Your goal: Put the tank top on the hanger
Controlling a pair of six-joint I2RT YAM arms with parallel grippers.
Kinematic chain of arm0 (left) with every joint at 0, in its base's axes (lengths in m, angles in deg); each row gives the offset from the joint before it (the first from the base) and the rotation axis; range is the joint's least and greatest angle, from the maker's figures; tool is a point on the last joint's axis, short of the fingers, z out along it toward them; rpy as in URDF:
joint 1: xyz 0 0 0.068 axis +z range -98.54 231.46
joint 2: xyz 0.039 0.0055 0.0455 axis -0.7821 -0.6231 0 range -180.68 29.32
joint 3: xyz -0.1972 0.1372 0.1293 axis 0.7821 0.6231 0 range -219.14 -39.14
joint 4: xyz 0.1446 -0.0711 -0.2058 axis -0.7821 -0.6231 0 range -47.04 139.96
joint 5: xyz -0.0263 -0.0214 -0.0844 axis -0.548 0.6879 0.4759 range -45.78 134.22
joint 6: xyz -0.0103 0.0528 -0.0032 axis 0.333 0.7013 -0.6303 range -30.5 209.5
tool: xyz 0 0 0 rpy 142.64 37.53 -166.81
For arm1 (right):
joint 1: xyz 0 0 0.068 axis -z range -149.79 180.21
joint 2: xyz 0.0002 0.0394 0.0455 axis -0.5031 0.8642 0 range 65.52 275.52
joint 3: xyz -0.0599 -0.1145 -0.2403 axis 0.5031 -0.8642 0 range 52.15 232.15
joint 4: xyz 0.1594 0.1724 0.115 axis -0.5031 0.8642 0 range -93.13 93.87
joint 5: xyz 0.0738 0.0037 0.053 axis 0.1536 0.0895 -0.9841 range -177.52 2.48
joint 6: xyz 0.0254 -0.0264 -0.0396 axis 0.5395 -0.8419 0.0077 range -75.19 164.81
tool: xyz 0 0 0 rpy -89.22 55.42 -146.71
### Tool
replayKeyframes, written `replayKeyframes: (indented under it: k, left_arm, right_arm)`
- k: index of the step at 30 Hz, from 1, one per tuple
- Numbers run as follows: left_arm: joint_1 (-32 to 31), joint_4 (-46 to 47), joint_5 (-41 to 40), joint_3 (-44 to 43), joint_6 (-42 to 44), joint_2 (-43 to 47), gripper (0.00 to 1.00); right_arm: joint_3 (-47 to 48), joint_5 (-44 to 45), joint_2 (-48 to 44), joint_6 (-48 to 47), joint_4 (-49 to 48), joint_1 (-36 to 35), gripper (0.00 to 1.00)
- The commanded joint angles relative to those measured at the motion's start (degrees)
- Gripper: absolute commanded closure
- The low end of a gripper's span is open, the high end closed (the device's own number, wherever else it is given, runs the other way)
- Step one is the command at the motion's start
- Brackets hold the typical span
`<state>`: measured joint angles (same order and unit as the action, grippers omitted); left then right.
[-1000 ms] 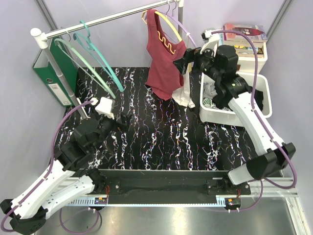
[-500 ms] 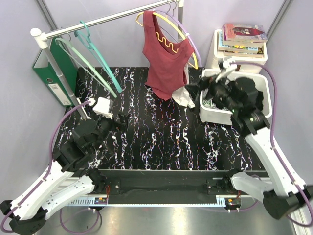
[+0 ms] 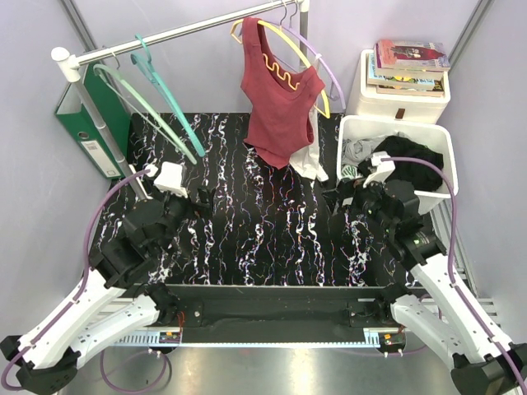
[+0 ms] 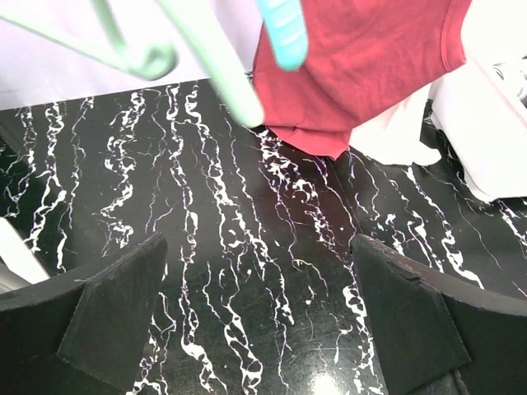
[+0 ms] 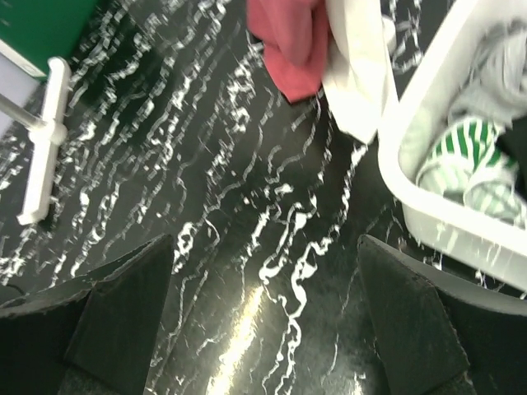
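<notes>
Black marbled table is sitting between lilac walls. Tank top is hanging on hanger: 1 o'clock from left gripper, 11 from right gripper. Both jaws gaping, empty.

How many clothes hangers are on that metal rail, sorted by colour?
Bright teal plastic hanger: 1
Pale mint green plastic hanger: 1
Yellow plastic hanger with a wavy lower bar, carrying the dark red tank top: 1
Lilac plastic hanger: 1
Total: 4 hangers
</notes>
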<state>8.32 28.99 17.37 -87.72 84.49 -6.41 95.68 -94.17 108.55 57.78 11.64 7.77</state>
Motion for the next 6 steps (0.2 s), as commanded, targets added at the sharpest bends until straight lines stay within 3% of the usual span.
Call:
replayKeyframes:
  k: [1,6]
  left_arm:
    - [-0.3,2.4,-2.3,-0.4,-0.5,0.4,0.01]
    - [-0.3,2.5,-2.2,-0.2,-0.2,0.4,0.01]
  right_arm:
    - [-0.9,2.9,-1.1,1.0,-1.1,0.1,0.0]
    - [-1.1,2.8,-1.5,1.1,-1.1,0.1,0.0]
